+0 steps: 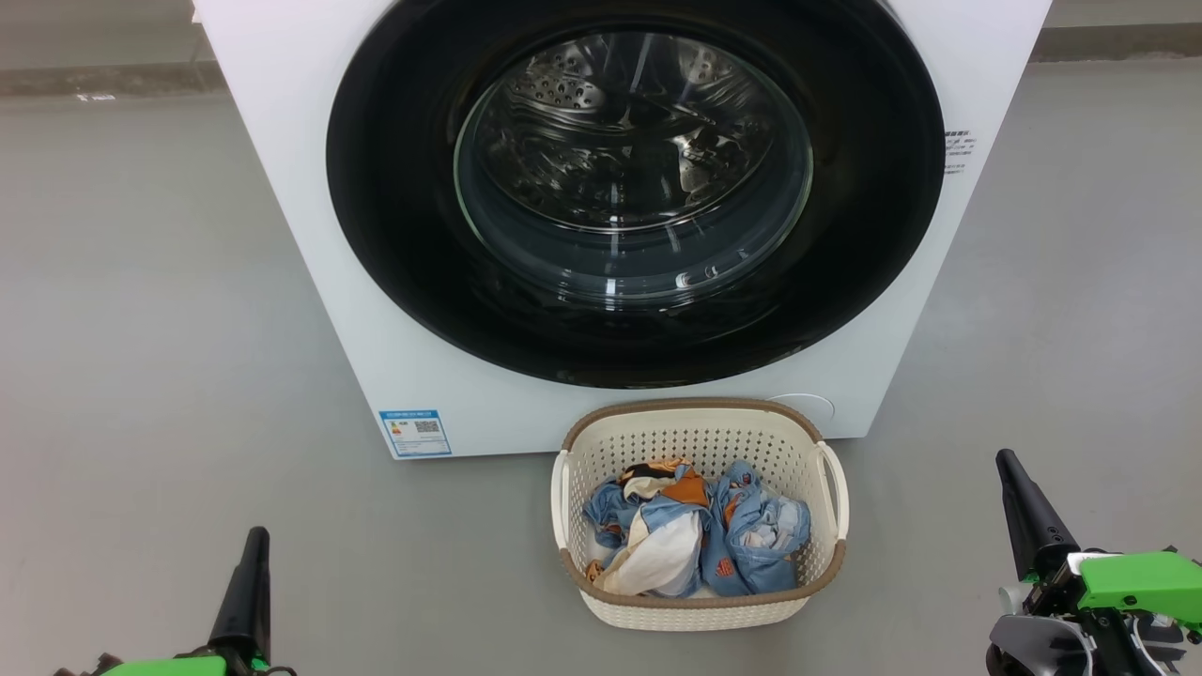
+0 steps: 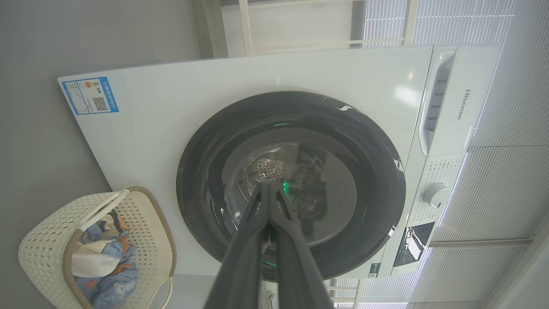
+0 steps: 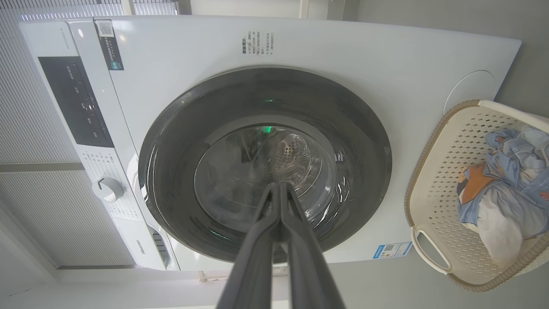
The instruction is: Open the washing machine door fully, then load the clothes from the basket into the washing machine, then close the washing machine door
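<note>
The smooth white washing machine (image 1: pixel 282 188) fills 12 o'clock in the head view. Its round door (image 1: pixel 394 188), a glossy black rim around bulging clear glass, sits shut over the perforated steel drum. At 6 o'clock, just before the machine, the cream perforated plastic basket (image 1: pixel 700 441) with a brown woven-look rim holds crumpled light blue clothes (image 1: pixel 695 535). The left gripper (image 1: pixel 254 540) at 8 o'clock and the right gripper (image 1: pixel 1008 462) at 4 o'clock have their fingers pressed together, holding nothing.
</note>
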Motion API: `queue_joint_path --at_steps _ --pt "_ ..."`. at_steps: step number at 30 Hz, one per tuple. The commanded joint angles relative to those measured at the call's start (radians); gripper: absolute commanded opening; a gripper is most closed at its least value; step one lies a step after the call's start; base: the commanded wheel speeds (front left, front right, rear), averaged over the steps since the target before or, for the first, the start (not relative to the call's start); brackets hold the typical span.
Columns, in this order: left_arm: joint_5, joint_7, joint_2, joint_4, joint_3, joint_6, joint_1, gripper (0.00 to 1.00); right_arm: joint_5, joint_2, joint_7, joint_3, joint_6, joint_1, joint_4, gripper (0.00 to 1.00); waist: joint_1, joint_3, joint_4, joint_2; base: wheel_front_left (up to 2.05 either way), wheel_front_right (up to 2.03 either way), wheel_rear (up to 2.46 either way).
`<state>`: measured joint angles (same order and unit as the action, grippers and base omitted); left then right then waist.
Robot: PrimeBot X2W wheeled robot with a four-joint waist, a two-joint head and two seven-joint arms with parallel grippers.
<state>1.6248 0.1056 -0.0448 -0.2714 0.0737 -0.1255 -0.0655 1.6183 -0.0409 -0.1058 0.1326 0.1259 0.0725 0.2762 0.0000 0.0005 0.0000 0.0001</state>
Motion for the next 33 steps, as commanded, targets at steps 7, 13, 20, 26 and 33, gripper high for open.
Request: queue_joint_path --at_steps 7,13,20,26,33 --pt "-0.012 0.003 -0.010 0.021 0.035 -0.005 -0.049 0.00 -0.010 -0.011 -0.007 -0.019 0.005 0.042 -0.026 0.00 0.0000 0.000 0.000 -0.0001 0.00 0.00 0.00" --pt "-0.012 0.004 -0.010 0.021 0.035 -0.005 -0.049 0.00 -0.010 -0.011 -0.007 -0.019 0.005 0.042 -0.026 0.00 0.0000 0.000 0.000 -0.0001 0.00 0.00 0.00" --pt "0.000 0.000 0.005 -0.023 -0.003 0.001 0.014 1.00 0.000 0.009 0.000 -0.001 0.000 -0.010 0.026 1.00 0.0000 0.000 0.000 -0.0001 0.00 0.00 0.00" --pt "-0.005 -0.007 0.011 -0.048 -0.008 0.002 0.038 1.00 -0.001 0.020 0.006 -0.006 0.000 -0.038 0.057 1.00 0.0002 0.002 0.000 -0.0001 0.00 0.00 0.00" --pt "-0.032 -0.028 0.009 -0.037 -0.017 0.001 0.038 1.00 -0.014 0.016 0.026 -0.020 0.000 -0.037 0.050 1.00 0.0005 0.001 0.002 -0.0001 0.00 0.00 0.00"
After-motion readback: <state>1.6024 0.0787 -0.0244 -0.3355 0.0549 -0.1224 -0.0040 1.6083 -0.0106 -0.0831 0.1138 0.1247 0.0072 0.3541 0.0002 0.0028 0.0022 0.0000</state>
